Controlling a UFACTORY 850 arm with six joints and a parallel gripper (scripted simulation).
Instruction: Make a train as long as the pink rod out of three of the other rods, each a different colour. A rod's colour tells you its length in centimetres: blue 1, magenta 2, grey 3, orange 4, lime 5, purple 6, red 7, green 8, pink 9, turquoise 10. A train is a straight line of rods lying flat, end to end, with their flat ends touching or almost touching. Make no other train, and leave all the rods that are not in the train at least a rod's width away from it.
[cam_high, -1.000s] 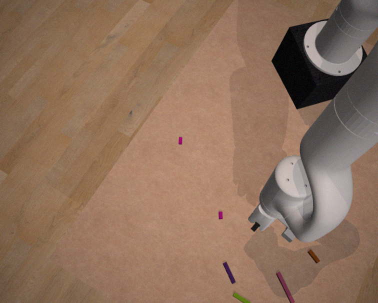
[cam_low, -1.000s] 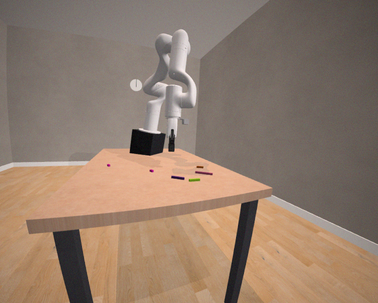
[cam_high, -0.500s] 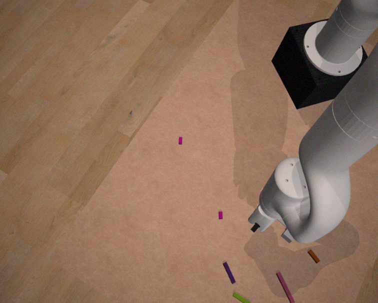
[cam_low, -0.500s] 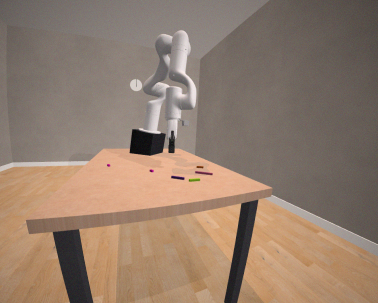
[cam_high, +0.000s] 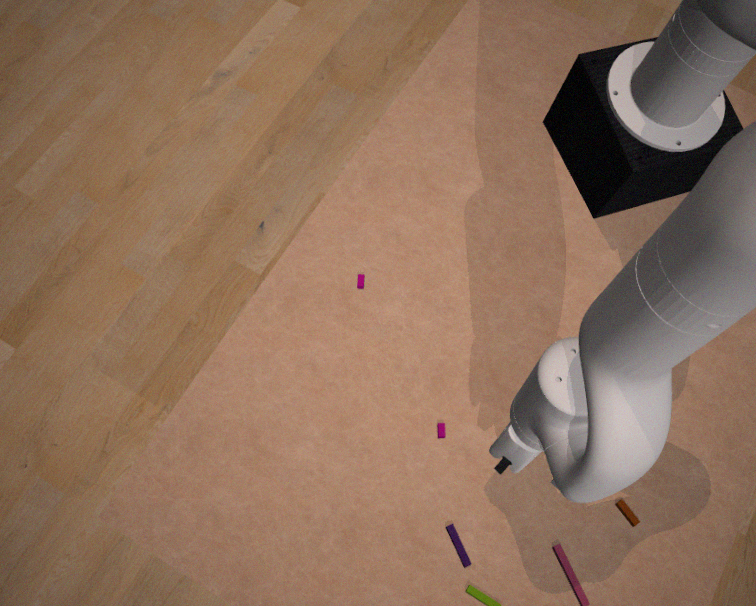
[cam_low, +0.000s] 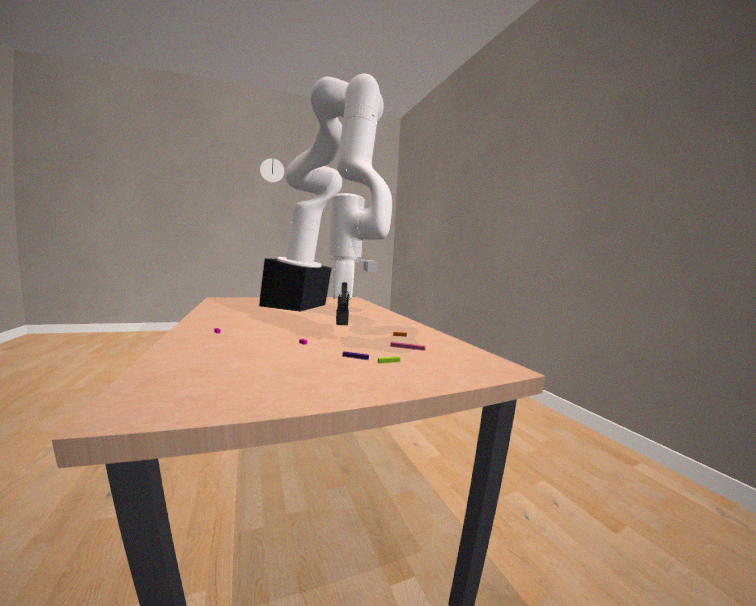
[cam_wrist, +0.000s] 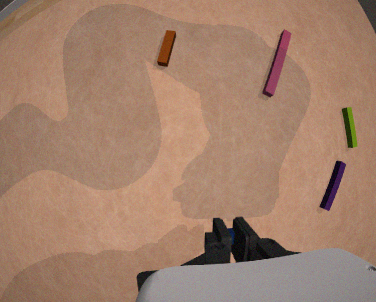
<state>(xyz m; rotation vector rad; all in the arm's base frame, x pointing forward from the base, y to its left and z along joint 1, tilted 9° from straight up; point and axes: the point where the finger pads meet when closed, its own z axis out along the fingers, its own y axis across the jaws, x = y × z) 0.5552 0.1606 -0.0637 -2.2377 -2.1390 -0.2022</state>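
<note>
My gripper (cam_high: 502, 465) (cam_low: 342, 315) (cam_wrist: 226, 234) is shut on a small blue rod (cam_wrist: 232, 232), of which only a sliver shows between the fingers in the wrist view. It hangs above the table, clear of the other rods. The pink rod (cam_high: 570, 573) (cam_low: 407, 345) (cam_wrist: 278, 63) lies flat ahead. An orange rod (cam_high: 627, 511) (cam_low: 399, 333) (cam_wrist: 166, 48) lies beside it, apart. A purple rod (cam_high: 458, 544) (cam_low: 355, 355) (cam_wrist: 333, 185) and a lime rod (cam_high: 482, 595) (cam_low: 388, 359) (cam_wrist: 350, 126) lie well in from the table's edge. None of the rods touch each other.
Two short magenta rods (cam_high: 360, 280) (cam_high: 441, 429) (cam_low: 217, 330) (cam_low: 303, 341) lie apart further out on the table (cam_low: 252, 391). The arm's black base (cam_high: 605, 157) (cam_low: 293, 284) stands at the back. The curved table edge runs well beyond the lime rod.
</note>
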